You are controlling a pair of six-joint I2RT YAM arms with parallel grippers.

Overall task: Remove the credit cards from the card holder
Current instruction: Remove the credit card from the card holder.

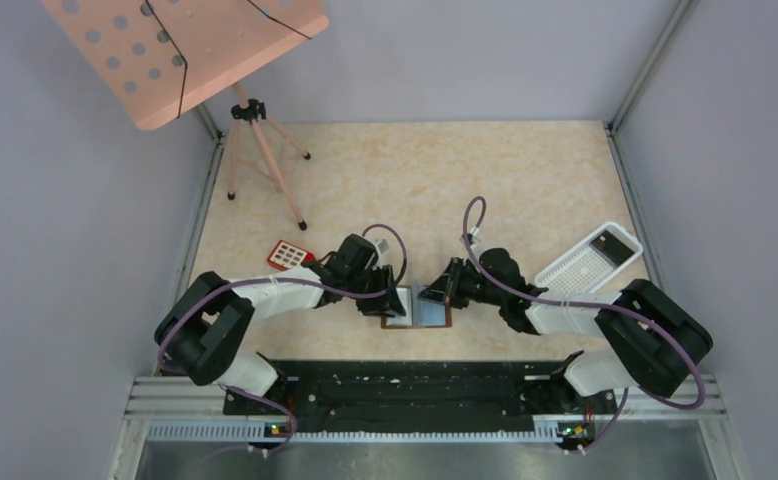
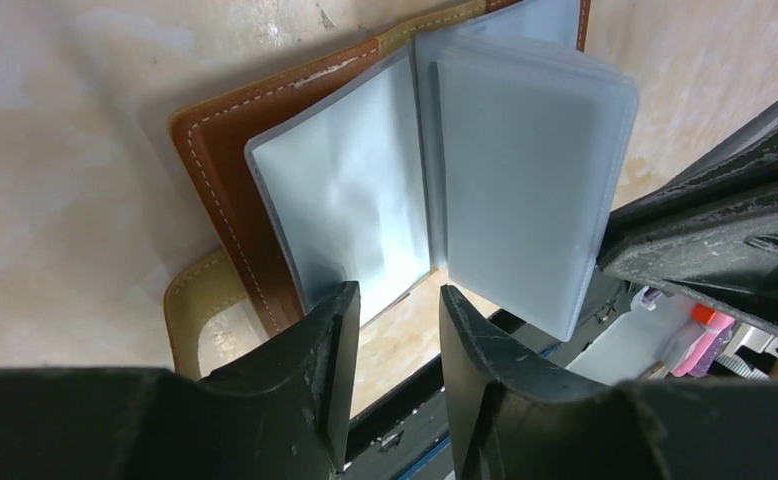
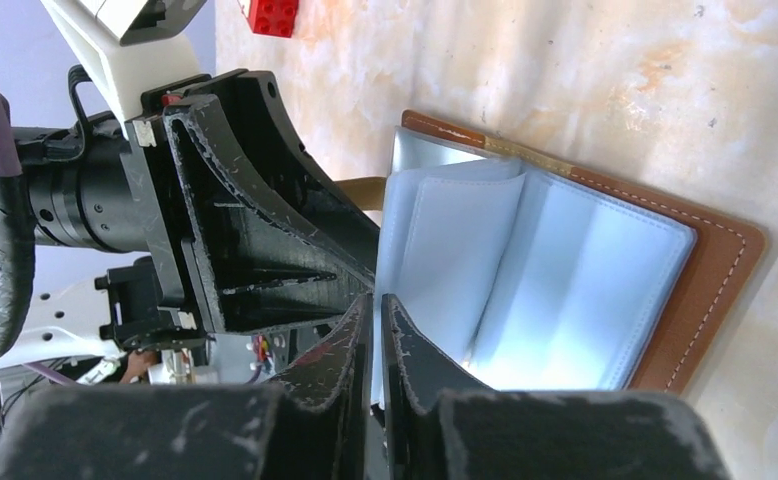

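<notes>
Item: card holder (image 1: 417, 310). Rectangular brown stitched leather-like cover with translucent blue-grey plastic sleeves (image 2: 525, 170). It lies open on the marbled table (image 1: 465, 180) between the arms, spread left-right, spine front-to-back. Left gripper (image 2: 395, 300): fingers apart. Right gripper (image 3: 377, 310): pinching one sleeve.

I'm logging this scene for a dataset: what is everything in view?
card holder: one, brown with blue-grey sleeves, lying open at the table's near middle
block: one, red with white keys, left of the card holder
tray: one, white and perforated, right side of the table
dark flat thing: one, black, at the tray's far end
music stand: one, pink, far left corner
table: one, beige marbled
left gripper: one, black, open at the edge of a sleeve
right gripper: one, black, shut on the card holder's sleeves
</notes>
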